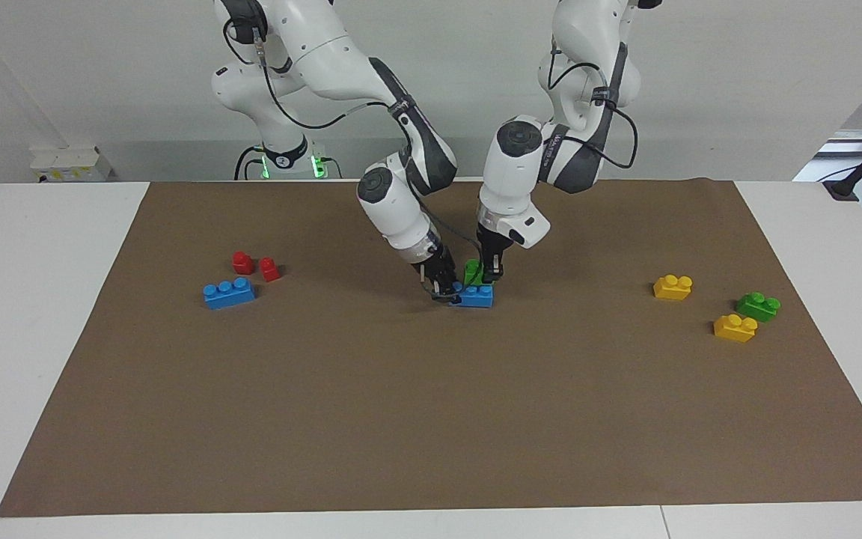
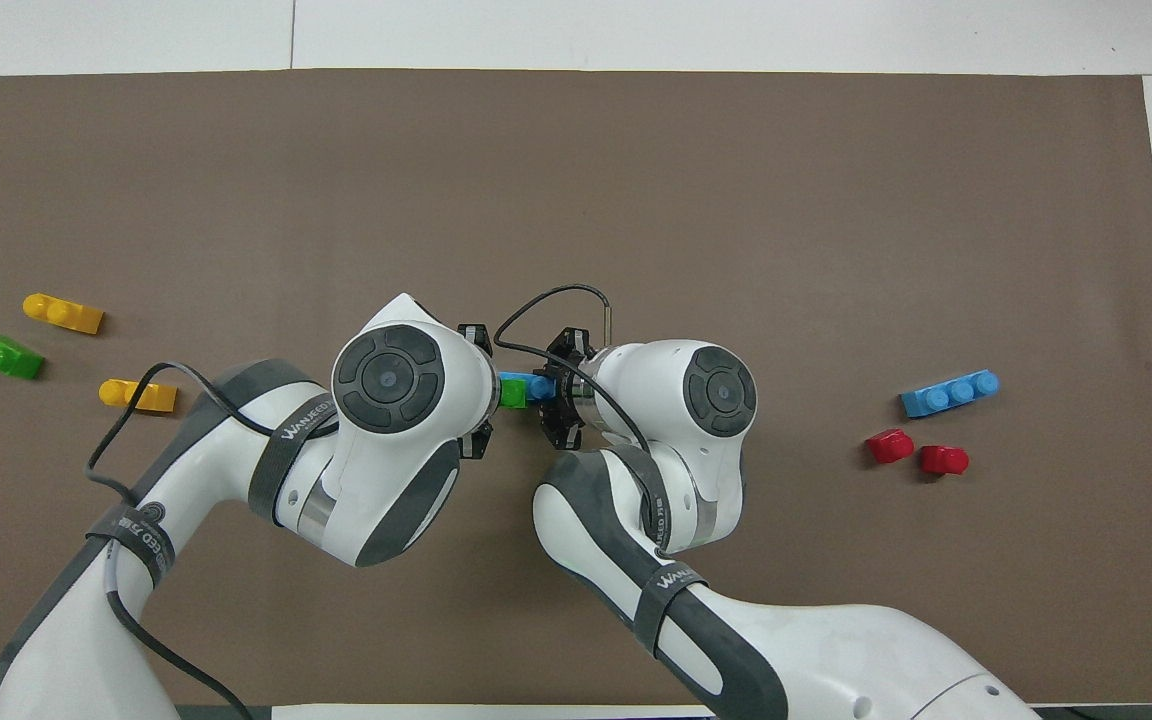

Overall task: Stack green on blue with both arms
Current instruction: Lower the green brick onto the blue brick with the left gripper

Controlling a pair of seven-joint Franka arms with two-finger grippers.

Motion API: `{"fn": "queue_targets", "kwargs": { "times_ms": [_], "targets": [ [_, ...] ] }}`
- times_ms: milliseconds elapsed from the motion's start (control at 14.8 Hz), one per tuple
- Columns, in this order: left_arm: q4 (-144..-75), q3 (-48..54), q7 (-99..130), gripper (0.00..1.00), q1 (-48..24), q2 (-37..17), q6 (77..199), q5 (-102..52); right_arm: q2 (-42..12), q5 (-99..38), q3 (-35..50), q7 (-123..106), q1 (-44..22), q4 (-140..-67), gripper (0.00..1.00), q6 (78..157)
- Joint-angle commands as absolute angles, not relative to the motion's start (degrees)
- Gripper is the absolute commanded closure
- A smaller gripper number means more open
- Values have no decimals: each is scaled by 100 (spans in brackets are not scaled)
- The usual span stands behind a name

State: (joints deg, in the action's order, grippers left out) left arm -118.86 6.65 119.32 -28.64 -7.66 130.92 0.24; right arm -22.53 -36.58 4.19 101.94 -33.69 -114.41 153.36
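Observation:
A green brick (image 1: pixel 473 272) sits on top of a blue brick (image 1: pixel 477 297) at the middle of the brown mat. My left gripper (image 1: pixel 490 277) comes down from above and is shut on the green brick. My right gripper (image 1: pixel 444 290) reaches in slanted and is shut on the blue brick's end toward the right arm's side. In the overhead view only slivers of the green brick (image 2: pixel 513 392) and the blue brick (image 2: pixel 537 386) show between the left gripper (image 2: pixel 481 392) and the right gripper (image 2: pixel 558 392). Whether the studs are fully seated cannot be told.
A second blue brick (image 1: pixel 229 293) and two red bricks (image 1: pixel 242 262) (image 1: pixel 270 269) lie toward the right arm's end. A second green brick (image 1: pixel 758 306) and two yellow bricks (image 1: pixel 673 287) (image 1: pixel 735 327) lie toward the left arm's end.

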Motion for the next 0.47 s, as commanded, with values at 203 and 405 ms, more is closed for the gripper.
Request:
{"fn": "queue_targets", "kwargs": {
  "times_ms": [203,405],
  "targets": [
    [-12243,563,12076,100,-3015,-580,13482,254,-2276,-3788,378,10160,-3401,-11575,100,15495],
    [-12252,563,12076,100,-2971,-615,13561,299,-2276,-3788,378,10108,-3366,-11593,100,15495]
  ]
}}
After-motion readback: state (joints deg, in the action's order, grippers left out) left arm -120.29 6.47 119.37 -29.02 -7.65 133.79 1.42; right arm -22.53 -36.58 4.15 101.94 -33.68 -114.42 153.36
